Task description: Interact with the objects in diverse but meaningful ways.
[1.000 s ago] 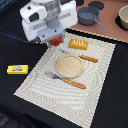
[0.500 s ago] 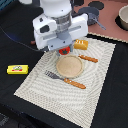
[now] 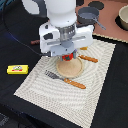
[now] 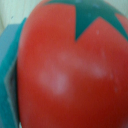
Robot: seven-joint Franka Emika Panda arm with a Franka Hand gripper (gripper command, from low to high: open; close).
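My gripper [image 3: 67,54] hangs over the far edge of a tan round plate [image 3: 71,70] on the striped placemat [image 3: 60,95]. It is shut on the red tomato [image 3: 66,58], which peeks out below the fingers. In the wrist view the tomato [image 4: 70,70] fills the picture, red with a green star top. The yellow labelled bar [image 3: 17,69] lies on the black table at the exterior view's left. The grey long-handled pot [image 3: 88,16] stands at the back. The end of a thin brown stick [image 3: 34,42] shows behind the arm. The arm hides most of the bread block.
A fork with an orange handle [image 3: 62,79] lies in front of the plate and an orange-handled knife [image 3: 89,59] to its right. A brown board [image 3: 107,20] at the back carries the pot, dark lids and a pale bowl [image 3: 123,17].
The arm has travelled toward the exterior view's right and nearer the front, carrying the tomato from the placemat's far left corner to above the plate.
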